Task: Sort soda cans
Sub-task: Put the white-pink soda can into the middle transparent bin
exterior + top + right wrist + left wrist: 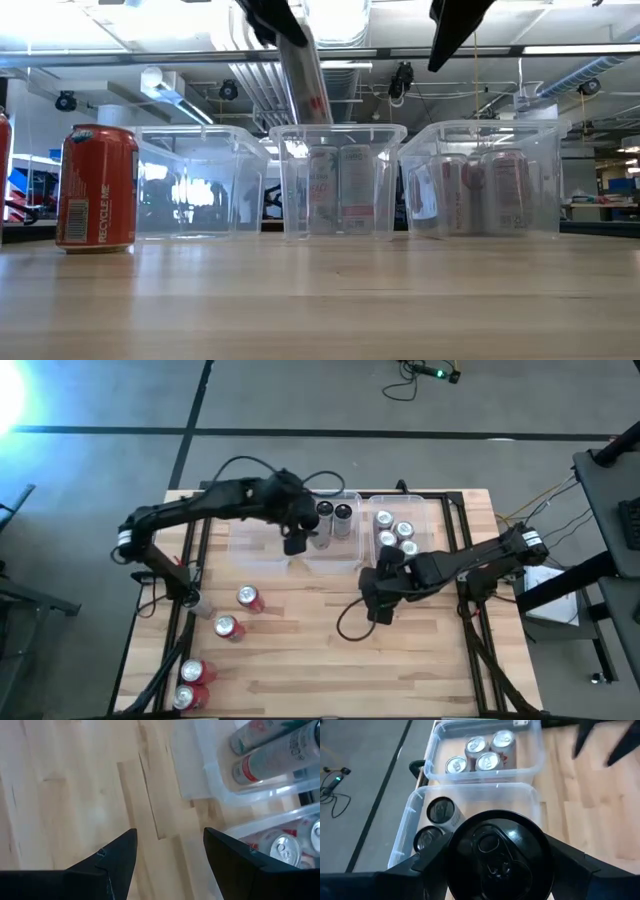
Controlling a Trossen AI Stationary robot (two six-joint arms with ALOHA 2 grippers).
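My left gripper (495, 870) clamps a black-top can (500, 855) over the mid bin (330, 552), upper centre; a tilted drop could topple the 2 cans (334, 513) inside; right gripper (170, 855) open, idle.

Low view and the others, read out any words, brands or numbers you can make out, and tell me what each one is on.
"RECYCLE ME": white print running up the side of the red can standing on the table.
Can held by the left gripper above the middle bin: red marks, too blurred to read.
Cans inside the bins: labels blurred through the plastic, unreadable.
Can sides in the right wrist view: printing too blurred.
Right gripper: no text.
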